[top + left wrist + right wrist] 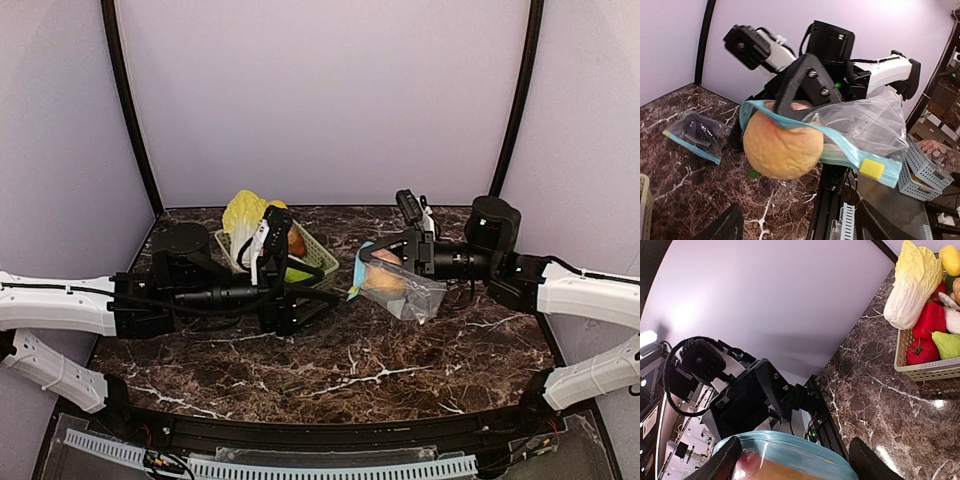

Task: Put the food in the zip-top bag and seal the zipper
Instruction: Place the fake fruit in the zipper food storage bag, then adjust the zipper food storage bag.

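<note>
From above, the right arm (590, 292) carries a crinkled, clear zip-top bag (418, 297) over the dark, white-veined marble table (400, 370). The round orange-yellow peach (383, 280) shows through the film. A pale slotted basket (325, 255) sits half hidden behind the left arm (60, 305).

In the left wrist view, the matte, dimpled peach bulges at the bag's blue-rimmed mouth, and the black right fingers (790, 90) grip that rim. The left fingers (722, 226) stand wide apart and empty, cut off at the frame's bottom.

In the right wrist view, the blue rim spans the right fingers, with the peach barely visible beneath.
</note>
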`<act>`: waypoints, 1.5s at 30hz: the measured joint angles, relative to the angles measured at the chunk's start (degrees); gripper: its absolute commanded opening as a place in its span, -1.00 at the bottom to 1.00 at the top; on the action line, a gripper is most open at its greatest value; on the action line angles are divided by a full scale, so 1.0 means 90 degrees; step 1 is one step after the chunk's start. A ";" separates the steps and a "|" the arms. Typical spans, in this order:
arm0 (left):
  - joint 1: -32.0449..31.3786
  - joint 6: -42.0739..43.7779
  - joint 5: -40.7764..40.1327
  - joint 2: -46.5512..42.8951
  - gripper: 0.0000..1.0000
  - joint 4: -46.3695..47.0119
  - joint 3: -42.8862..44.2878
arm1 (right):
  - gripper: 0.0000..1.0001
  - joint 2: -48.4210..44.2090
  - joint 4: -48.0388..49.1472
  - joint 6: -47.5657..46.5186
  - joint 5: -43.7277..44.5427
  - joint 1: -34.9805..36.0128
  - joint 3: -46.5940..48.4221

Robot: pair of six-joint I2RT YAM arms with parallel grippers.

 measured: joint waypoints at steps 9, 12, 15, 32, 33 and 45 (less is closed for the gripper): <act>-0.0520 0.0792 -0.0231 0.0148 -0.22 0.0466 0.0248 | 0.04 -0.0049 0.0291 0.0884 0.0182 -0.0032 0.0032; -0.0563 0.0753 -0.0226 0.0413 -0.27 0.0794 0.0248 | 0.04 -0.0146 0.0347 0.1020 0.0306 -0.0032 0.0032; -0.0571 0.0593 -0.0255 0.0733 -0.28 0.1088 0.0257 | 0.04 -0.0226 0.0406 0.1083 0.0362 -0.0036 0.0034; -0.0571 -0.0090 -0.0617 0.1246 -0.39 0.2118 0.0661 | 0.05 -0.0270 0.0415 0.1083 0.0474 -0.0036 0.0034; -0.0571 -0.0114 -0.0610 0.1302 -0.40 0.2144 0.0692 | 0.05 -0.0270 0.0415 0.1078 0.0476 -0.0036 0.0034; -0.0571 -0.0398 -0.0367 0.1644 -0.72 0.2322 0.0886 | 0.05 -0.0444 0.0282 0.0974 0.0634 -0.0049 0.0034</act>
